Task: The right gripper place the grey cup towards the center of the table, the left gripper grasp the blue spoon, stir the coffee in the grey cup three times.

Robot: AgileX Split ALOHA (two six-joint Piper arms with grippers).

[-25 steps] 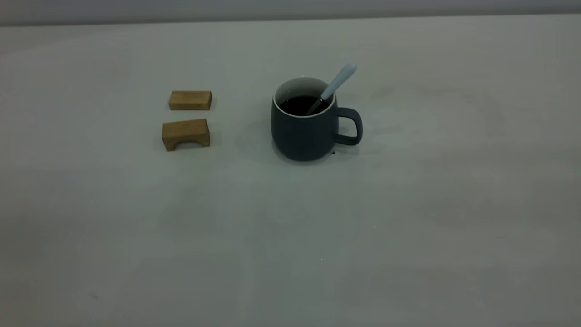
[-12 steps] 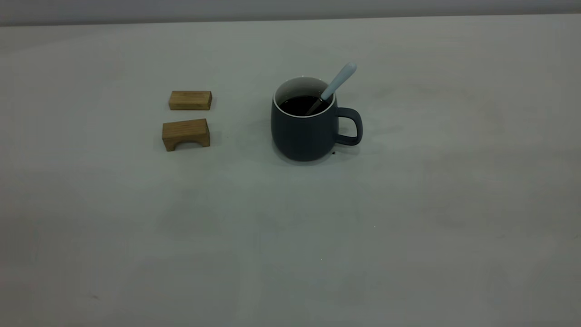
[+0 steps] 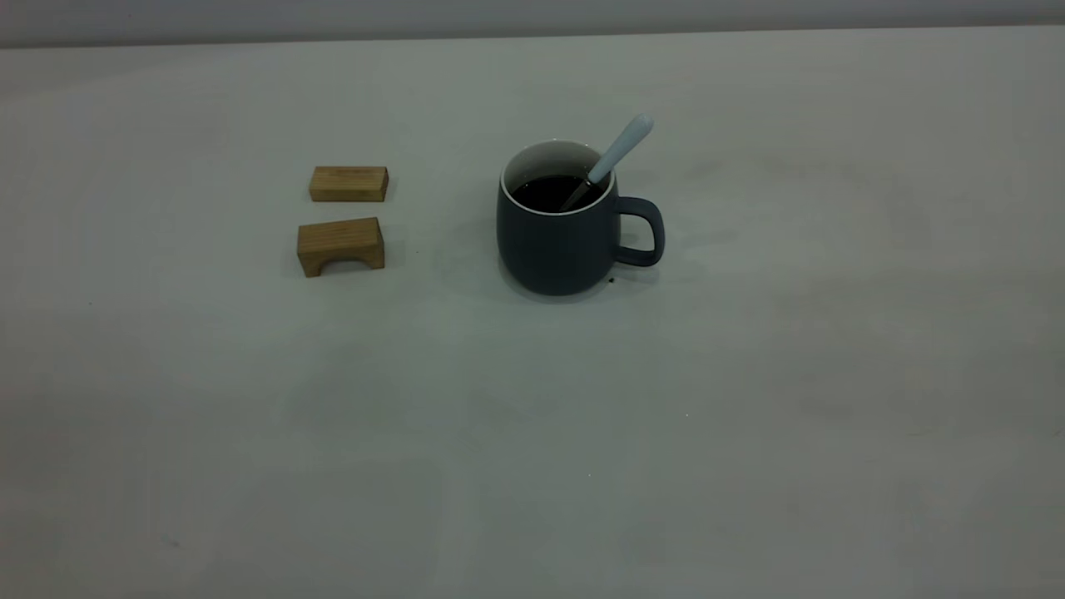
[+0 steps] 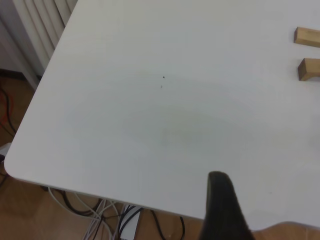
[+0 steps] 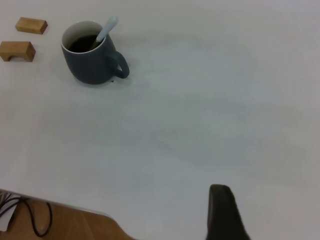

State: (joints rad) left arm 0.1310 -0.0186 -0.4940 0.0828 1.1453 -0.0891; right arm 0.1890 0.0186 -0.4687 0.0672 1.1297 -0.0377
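Sitting upper left of frame: cup (image 5: 94, 59) with spoon (image 5: 105, 31) leaning inside, well apart from right pincer (image 5: 225, 212) at bottom edge; pincer state: cannot tell.

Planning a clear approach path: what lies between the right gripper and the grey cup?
Only bare table, per the right wrist view: nothing between the right gripper and the grey cup.

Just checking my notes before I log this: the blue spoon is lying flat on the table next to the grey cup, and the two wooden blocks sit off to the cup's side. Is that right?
Not quite. The blue spoon is not on the table; it stands tilted inside the grey cup, its bowl in the coffee, handle leaning on the rim. The exterior view shows it. The wooden blocks do sit off to the side.
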